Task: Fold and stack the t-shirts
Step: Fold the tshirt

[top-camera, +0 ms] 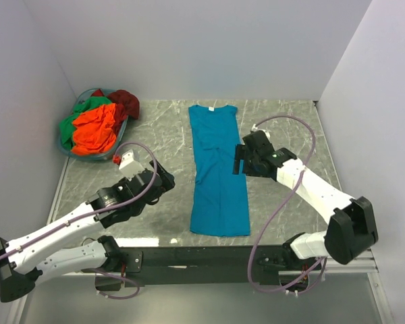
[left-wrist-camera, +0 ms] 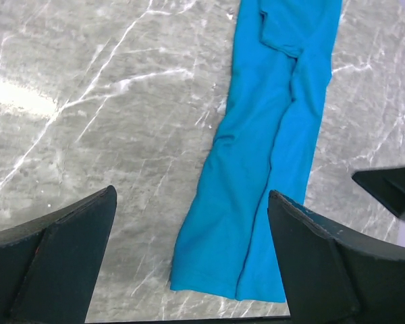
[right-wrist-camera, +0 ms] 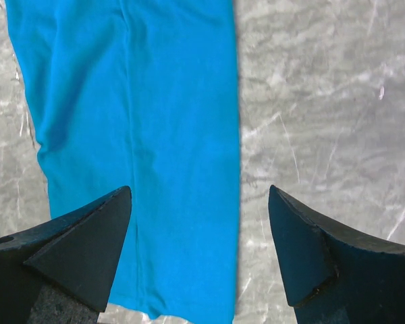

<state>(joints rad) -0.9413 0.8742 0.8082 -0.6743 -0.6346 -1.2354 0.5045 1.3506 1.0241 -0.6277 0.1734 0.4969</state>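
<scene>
The teal-blue t-shirt (top-camera: 218, 169) lies flat in the middle of the table as a long narrow strip, sides folded in, neck at the far end. It also shows in the left wrist view (left-wrist-camera: 270, 155) and the right wrist view (right-wrist-camera: 142, 135). My left gripper (top-camera: 163, 182) is open and empty, above the table left of the shirt's lower half. My right gripper (top-camera: 239, 160) is open and empty, above the shirt's right edge at mid-length. Orange (top-camera: 94, 129), green (top-camera: 88, 104) and dark red (top-camera: 125, 101) t-shirts lie piled in the basket.
The round teal-rimmed basket (top-camera: 65, 143) stands at the far left corner against the left wall. White walls enclose the marble table (top-camera: 283, 135) on three sides. A black rail (top-camera: 209, 255) runs along the near edge.
</scene>
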